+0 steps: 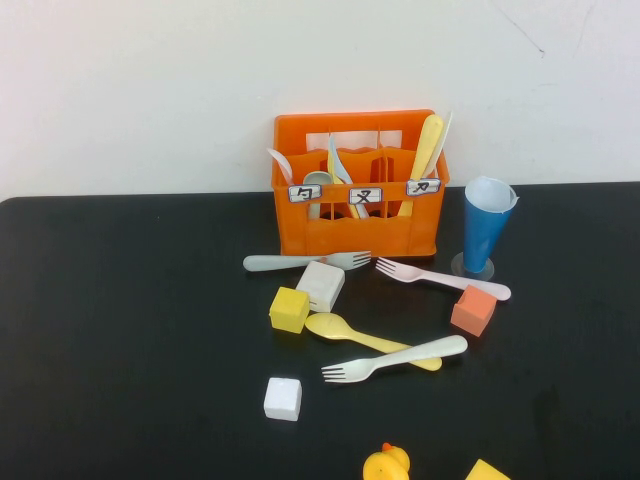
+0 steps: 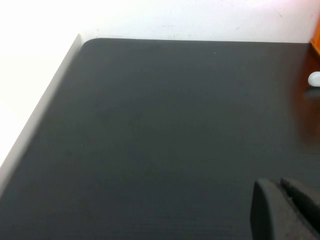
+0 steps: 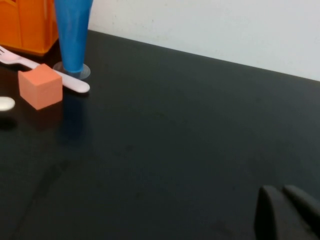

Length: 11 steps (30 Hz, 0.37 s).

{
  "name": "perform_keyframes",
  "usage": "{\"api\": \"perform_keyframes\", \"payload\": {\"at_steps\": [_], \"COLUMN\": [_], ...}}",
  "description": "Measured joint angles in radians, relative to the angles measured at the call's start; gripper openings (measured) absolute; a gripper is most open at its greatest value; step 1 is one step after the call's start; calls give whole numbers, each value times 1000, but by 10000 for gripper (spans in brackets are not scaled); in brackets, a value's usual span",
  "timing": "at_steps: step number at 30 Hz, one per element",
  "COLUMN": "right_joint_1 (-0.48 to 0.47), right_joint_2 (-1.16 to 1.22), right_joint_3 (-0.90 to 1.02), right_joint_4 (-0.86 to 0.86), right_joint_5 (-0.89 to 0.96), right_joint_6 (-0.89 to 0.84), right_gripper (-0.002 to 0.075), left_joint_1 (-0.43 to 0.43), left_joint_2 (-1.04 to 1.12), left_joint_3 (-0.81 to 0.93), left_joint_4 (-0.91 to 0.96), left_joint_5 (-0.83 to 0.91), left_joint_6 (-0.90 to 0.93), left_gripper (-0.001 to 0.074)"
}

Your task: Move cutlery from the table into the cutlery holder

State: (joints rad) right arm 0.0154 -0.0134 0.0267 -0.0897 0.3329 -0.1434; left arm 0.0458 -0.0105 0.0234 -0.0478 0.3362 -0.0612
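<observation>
The orange cutlery holder point(image 1: 355, 185) stands at the back of the black table point(image 1: 130, 330) with several pieces in it. On the table in front of it lie a mint fork point(image 1: 305, 262), a pink fork point(image 1: 440, 278), a yellow spoon point(image 1: 370, 340) and a white fork point(image 1: 395, 360). Neither gripper shows in the high view. My left gripper point(image 2: 277, 184) is shut and empty over bare table, far left of the holder point(image 2: 316, 46). My right gripper point(image 3: 280, 189) is shut and empty over bare table, right of the pink fork point(image 3: 55, 76) and the holder point(image 3: 25, 25).
A blue cup point(image 1: 487, 225) stands right of the holder. Two white cubes point(image 1: 320, 286) point(image 1: 283, 398), a yellow cube point(image 1: 289, 309) and an orange cube point(image 1: 473, 311) lie among the cutlery. A yellow duck point(image 1: 386, 463) and a yellow block point(image 1: 487, 471) sit at the front edge.
</observation>
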Motion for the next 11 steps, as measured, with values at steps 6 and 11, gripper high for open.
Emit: {"api": "perform_keyframes", "payload": {"at_steps": [6, 11], "right_joint_1": [0, 0], "right_joint_2": [0, 0], "right_joint_3": [0, 0], "right_joint_4": [0, 0], "right_joint_5": [2, 4], "right_joint_6": [0, 0], "right_gripper": [-2, -2], "left_joint_1": [0, 0], "left_joint_2": [0, 0], "left_joint_3": [0, 0], "left_joint_4": [0, 0], "left_joint_5": [0, 0], "left_joint_6": [0, 0], "left_gripper": [-1, -1]}}
